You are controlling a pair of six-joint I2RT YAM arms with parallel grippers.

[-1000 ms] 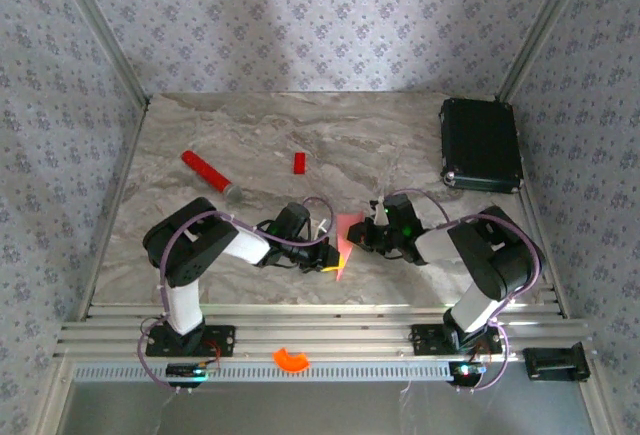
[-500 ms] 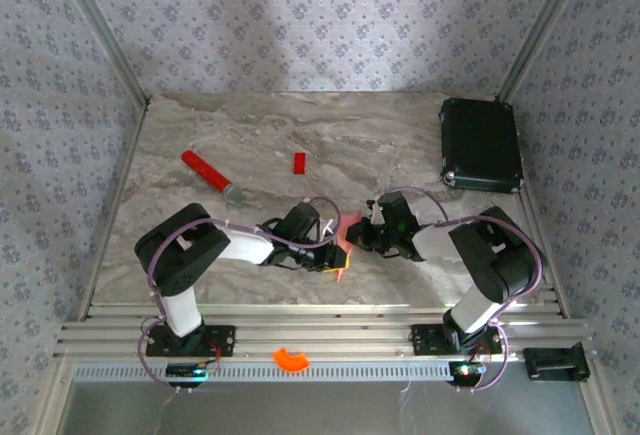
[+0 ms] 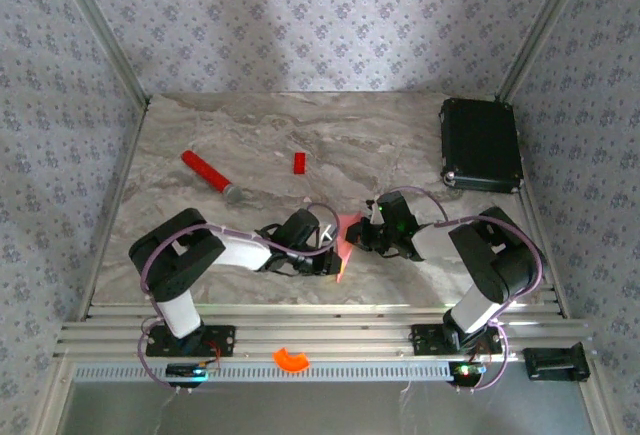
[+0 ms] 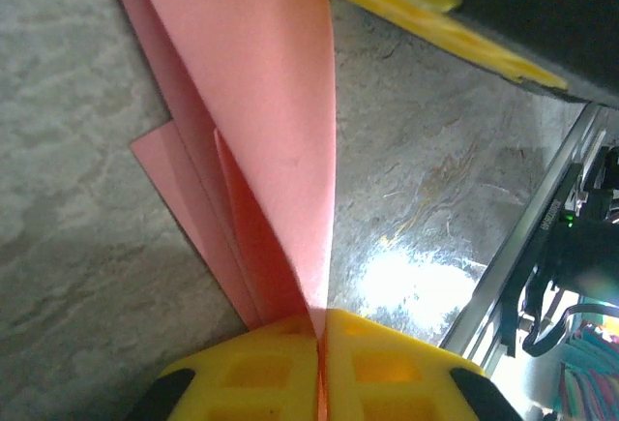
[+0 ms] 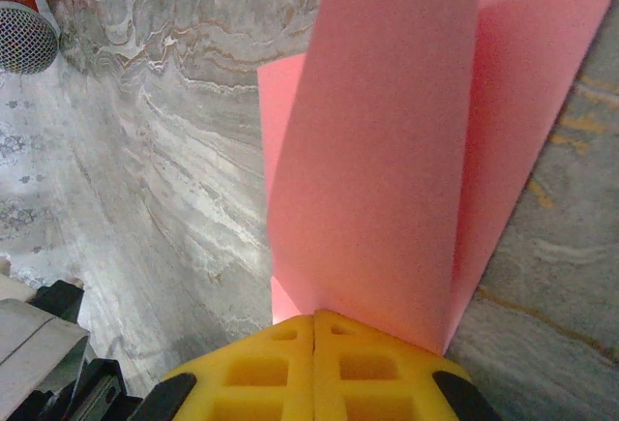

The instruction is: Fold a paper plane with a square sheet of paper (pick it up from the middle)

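Pink paper [image 5: 387, 150] clamped edge-on by left gripper [image 4: 321, 342] and right gripper [image 5: 314, 329], both closed; pull with even tension, lower crease flat, avoid tearing.

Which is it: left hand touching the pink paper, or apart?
Touching. The left wrist view shows the left hand shut on the pink paper, its fold pinched between the fingers.

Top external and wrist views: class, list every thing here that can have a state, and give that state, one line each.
square sheet of paper: folded into creased layers, gripped from two sides.
left pincer: shut on the paper.
right pincer: shut on the paper.
black case: closed, lying flat.
red stick: lying on its side, untouched.
small red block: lying free, untouched.
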